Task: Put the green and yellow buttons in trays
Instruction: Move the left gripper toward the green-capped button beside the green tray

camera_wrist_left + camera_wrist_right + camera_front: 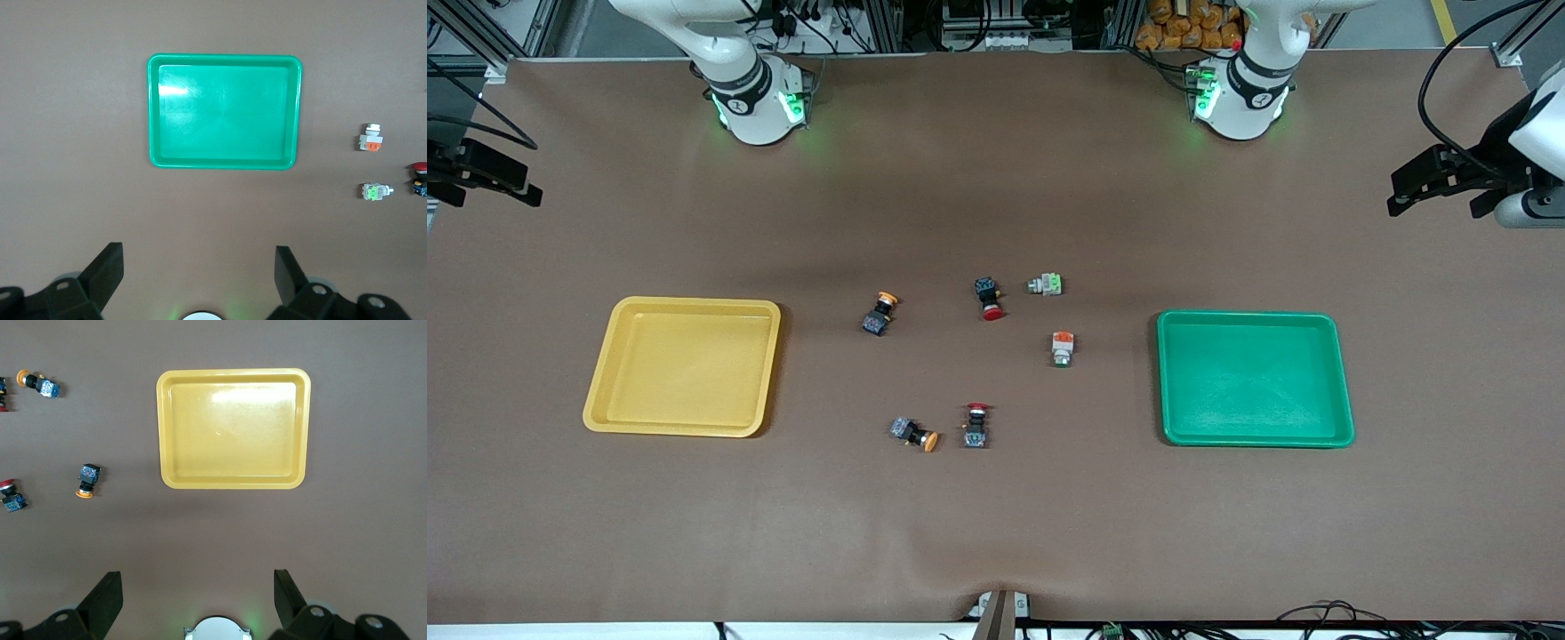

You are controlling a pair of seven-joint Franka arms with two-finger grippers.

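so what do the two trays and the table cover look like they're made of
Green tray: probably moulded plastic, fairly glossy; a bright glare patch shows on its floor in the left wrist view, and corners are rounded.
Yellow tray: likely the same plastic, with a softer sheen on its floor.
Table cover: matte brown sheet, perhaps paper or thin mat; it lies flat near the front edge.

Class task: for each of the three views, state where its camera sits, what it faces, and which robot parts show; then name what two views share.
Front: high, facing both arm bases; yellow tray, green tray, switches between.
Left wrist: above green tray; open left gripper shows.
Right wrist: above yellow tray; open right gripper shows.
Shared: each wrist view shares its tray with front.
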